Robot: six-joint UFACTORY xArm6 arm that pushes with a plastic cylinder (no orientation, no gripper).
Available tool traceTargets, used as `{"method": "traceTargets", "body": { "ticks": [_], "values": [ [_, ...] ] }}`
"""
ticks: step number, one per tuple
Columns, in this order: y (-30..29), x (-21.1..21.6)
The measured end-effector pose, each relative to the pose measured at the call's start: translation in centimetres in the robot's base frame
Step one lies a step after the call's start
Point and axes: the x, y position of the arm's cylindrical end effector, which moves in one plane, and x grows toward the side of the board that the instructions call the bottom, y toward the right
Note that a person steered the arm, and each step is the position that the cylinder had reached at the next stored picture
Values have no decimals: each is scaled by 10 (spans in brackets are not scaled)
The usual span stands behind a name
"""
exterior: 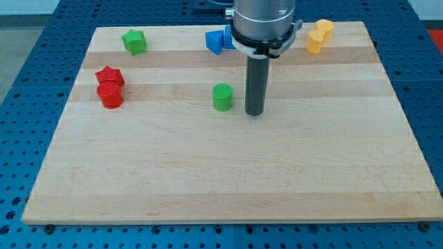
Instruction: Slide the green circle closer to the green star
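The green circle (222, 97), a short cylinder, stands near the board's middle, a little toward the view's top. The green star (134, 42) sits at the view's top left. My tip (255, 112) rests on the board just to the right of the green circle, with a small gap between them. The rod rises straight up to the arm's grey wrist at the view's top.
A red star (109, 76) and a red circle (110, 95) touch at the view's left. A blue block (217, 41) sits at the top centre, partly hidden by the arm. Two yellow blocks (319, 36) sit at the top right. The wooden board (228, 173) lies on a blue perforated table.
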Motion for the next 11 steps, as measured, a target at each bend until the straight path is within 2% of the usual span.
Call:
{"method": "traceTargets", "body": {
  "ticks": [2, 5, 9, 11],
  "values": [
    [-38, -1],
    [-52, -27],
    [-90, -84],
    [-127, -112]
  ]
}}
